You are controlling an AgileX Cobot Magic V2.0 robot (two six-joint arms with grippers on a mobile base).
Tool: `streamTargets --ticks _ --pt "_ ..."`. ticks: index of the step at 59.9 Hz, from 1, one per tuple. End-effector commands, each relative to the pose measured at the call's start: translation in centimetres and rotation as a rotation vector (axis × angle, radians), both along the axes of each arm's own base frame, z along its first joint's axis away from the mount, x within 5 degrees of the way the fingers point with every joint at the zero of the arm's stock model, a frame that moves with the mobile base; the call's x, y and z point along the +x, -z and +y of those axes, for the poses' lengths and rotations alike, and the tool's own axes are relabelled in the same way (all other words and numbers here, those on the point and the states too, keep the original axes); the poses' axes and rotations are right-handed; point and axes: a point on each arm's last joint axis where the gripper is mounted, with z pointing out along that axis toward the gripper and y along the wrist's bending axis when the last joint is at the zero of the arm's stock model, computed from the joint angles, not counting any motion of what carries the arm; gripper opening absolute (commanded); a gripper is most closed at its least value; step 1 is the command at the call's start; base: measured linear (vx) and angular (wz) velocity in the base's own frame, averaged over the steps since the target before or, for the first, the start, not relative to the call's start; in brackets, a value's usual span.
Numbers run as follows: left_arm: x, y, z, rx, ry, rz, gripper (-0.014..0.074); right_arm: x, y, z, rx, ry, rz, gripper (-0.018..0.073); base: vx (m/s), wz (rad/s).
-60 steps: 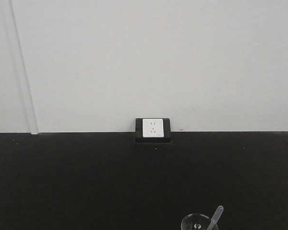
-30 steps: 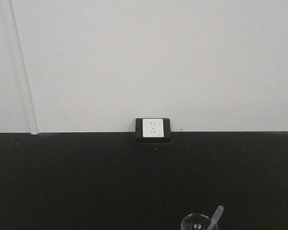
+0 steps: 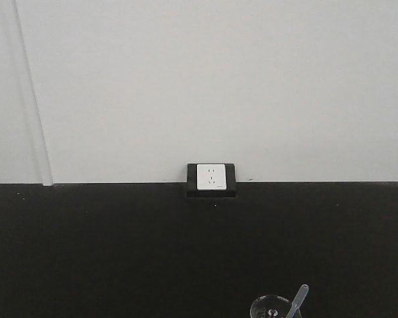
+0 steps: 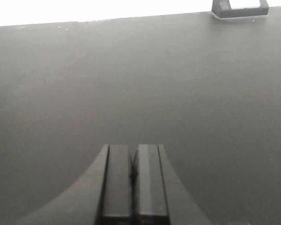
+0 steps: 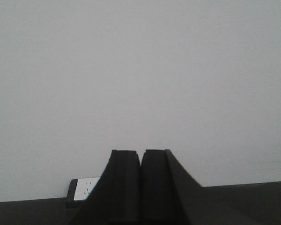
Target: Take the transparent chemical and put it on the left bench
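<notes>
Your front camera faces the wall (image 3: 186, 79) straight on, from above the bench (image 3: 86, 252). Your left wrist camera looks low along that bench, your right wrist camera higher at the wall; all three share the socket (image 3: 211, 179).

Shows matte dark grey on the left gripper (image 4: 133, 152): two flat, straight-sided jaws with squared tips, parted only by a thin seam. Flares below them into a broad, smoothly curved base. Looks near black on the right gripper (image 5: 141, 157): two blunt jaws with rounded corners, a hairline seam between, and a sloping shoulder alongside.
</notes>
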Motion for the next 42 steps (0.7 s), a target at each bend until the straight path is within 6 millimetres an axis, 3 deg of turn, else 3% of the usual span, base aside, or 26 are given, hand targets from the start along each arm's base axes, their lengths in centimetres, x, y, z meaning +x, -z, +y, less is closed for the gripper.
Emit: streamTargets --ticks 1,7,17,28,42 --pt "-0.1 -0.3 0.0 -0.014 0.001 -0.081 -0.0003 2.1 -3.4 0.0 -0.008 0.003 -0.031 -0.0004 0.0 0.0" --pt "-0.1 -0.3 0.0 -0.014 0.001 -0.081 -0.0003 4.5 -4.7 0.1 -0.008 0.0 -0.021 -0.0004 0.0 0.0" --pt "-0.1 -0.3 0.0 -0.014 0.001 -0.081 -0.0003 6.8 -5.9 0.2 -0.008 -0.009 -0.122 -0.0004 0.0 0.0" --pt "-0.1 -0.3 0.0 -0.014 0.001 -0.081 -0.0003 7.2 -6.6 0.2 -0.005 -0.016 -0.234 -0.0004 0.0 0.0" --pt "-0.1 -0.3 0.0 -0.014 0.001 -0.081 -0.0003 6.8 -6.5 0.2 0.021 -0.021 -0.201 -0.0004 0.0 0.0"
